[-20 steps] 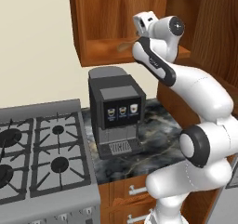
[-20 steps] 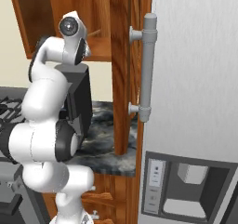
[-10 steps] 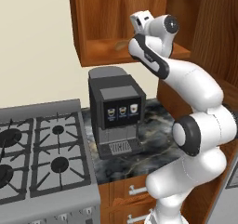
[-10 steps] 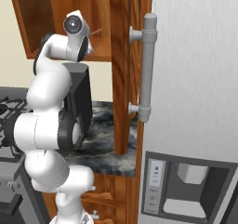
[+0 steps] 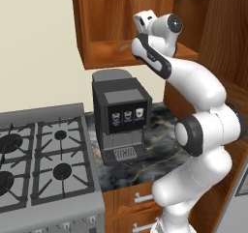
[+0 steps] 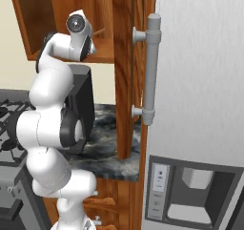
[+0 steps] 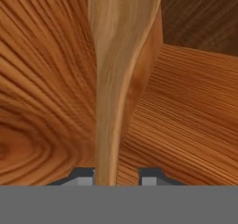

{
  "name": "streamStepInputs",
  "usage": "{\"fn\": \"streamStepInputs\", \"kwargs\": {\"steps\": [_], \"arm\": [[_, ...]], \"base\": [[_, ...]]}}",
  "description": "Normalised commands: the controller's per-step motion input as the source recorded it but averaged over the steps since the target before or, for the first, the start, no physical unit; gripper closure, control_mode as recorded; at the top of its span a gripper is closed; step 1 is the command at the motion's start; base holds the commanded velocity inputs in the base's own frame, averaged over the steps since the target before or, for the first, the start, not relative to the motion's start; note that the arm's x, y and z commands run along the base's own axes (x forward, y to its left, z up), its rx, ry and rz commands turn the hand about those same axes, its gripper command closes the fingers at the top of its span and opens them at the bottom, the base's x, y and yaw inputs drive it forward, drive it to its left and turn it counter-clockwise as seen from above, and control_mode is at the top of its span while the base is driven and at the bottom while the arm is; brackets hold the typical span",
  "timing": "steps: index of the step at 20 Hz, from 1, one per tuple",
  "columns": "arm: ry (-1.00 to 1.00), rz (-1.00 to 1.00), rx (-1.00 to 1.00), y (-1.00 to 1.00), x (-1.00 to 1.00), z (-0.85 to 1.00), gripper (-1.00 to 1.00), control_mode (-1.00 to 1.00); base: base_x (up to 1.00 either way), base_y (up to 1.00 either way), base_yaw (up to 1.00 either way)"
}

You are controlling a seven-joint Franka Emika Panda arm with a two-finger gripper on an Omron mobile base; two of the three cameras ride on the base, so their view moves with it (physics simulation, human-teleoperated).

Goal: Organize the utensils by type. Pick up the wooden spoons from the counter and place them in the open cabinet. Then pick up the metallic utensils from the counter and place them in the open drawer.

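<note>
claw (image 7: 116,174): open around wooden spoon (image 7: 118,65); spoon runs straight out from fingertips; inside open cabinet (image 5: 111,53)

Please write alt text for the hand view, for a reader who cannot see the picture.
A wooden spoon runs up the middle of the picture, its thin handle rising from between the two dark finger tips of the gripper and widening toward the top. Behind it are the reddish-brown wooden surfaces of the cabinet, with strong grain.

light: even, bright | shadows: soft | blur: hand view, slight
</note>
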Motion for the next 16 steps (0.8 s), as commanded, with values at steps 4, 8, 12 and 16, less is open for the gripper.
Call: {"fn": "streamStepInputs", "kwargs": {"steps": [4,8,12,16], "arm": [[0.01,0.0,0.0,0.03,0.2,-0.18,-1.0,-1.0],[0.03,0.0,0.01,0.0,0.13,-0.21,-1.0,-1.0],[0.09,0.02,0.04,-0.01,0.07,-0.16,-1.0,-1.0],[0.09,0.05,0.06,-0.04,-0.01,-0.18,-1.0,-1.0]], "base": [[0.0,0.0,0.0],[0.0,0.0,0.0],[0.0,0.0,0.0],[0.0,0.0,0.0]]}}
